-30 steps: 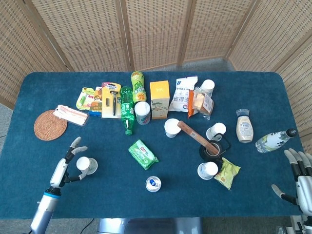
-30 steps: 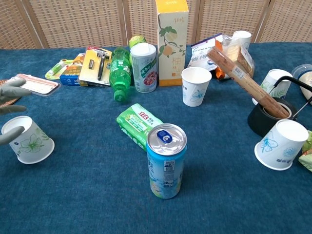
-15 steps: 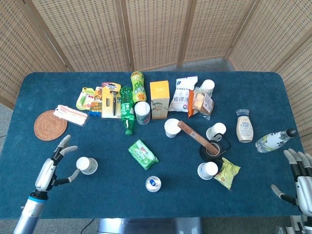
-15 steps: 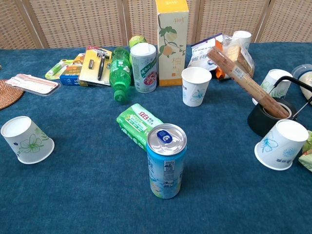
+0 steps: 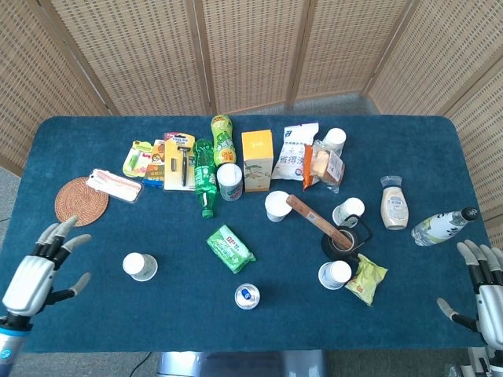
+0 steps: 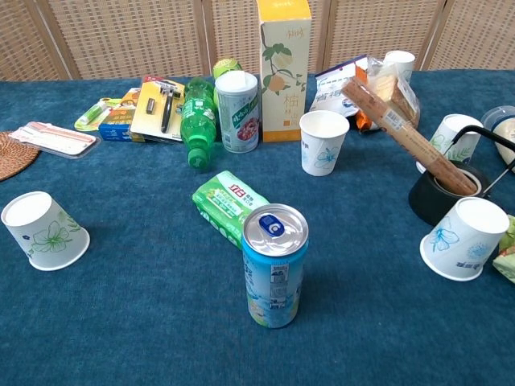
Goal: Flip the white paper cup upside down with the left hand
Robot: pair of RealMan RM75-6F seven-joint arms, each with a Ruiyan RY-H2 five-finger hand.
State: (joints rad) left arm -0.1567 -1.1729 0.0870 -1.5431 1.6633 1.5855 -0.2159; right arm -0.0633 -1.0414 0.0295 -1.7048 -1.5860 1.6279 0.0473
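Fingers on the left hand (image 5: 35, 271) are spread wide with nothing in them, and it sits at the table's near-left edge, well apart from the white paper cup (image 5: 139, 266). The right hand (image 5: 486, 287) looks the same at the far right, splayed and empty. In the chest view the cup (image 6: 45, 230) stands with its narrow base up and its wide rim down on the blue cloth, so the flip looks done already. So the step in hand is probably just backing off cleanly. The arm should keep high and wide of the cup, since a light paper cup would tip from any brush. The woven coaster (image 5: 79, 201) sits near that hand, so mind that too.
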